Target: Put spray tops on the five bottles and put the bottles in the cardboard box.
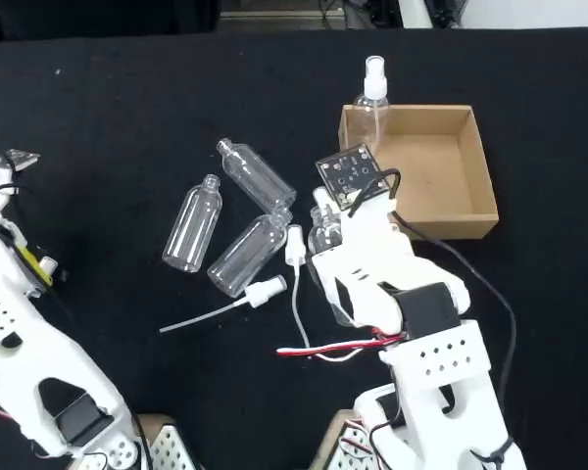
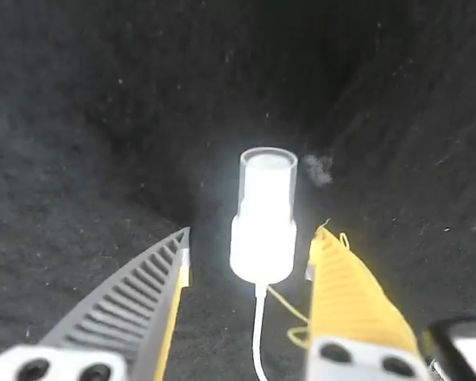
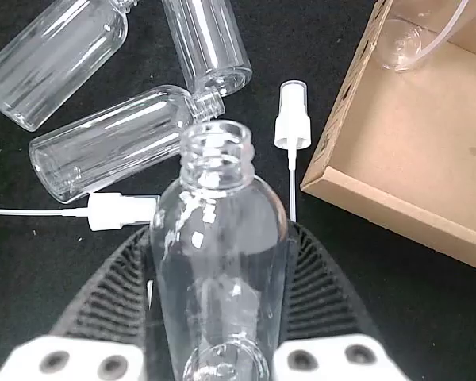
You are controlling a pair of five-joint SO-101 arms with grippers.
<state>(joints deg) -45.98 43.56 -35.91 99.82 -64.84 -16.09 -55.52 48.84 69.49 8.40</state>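
My right gripper (image 3: 222, 234) is shut on a clear bottle (image 3: 218, 262) with a bare open neck; in the high view this gripper (image 1: 323, 230) sits just left of the cardboard box (image 1: 475, 171). Three more uncapped bottles (image 1: 194, 223) (image 1: 257, 176) (image 1: 247, 255) lie left of it. Three loose spray tops (image 1: 296, 245) (image 1: 265, 291) lie by them. A capped bottle (image 1: 372, 98) stands in the box's far left corner. At the table's far left, my left gripper (image 2: 252, 234) is open around a white spray top (image 2: 263, 226), with a gap on each side.
Black cloth covers the table (image 1: 127, 88). Red and white cables (image 1: 323, 348) trail beside the right arm's base. The left arm's white body (image 1: 20, 333) takes up the near left corner. The box floor (image 3: 412, 143) is bare apart from the capped bottle.
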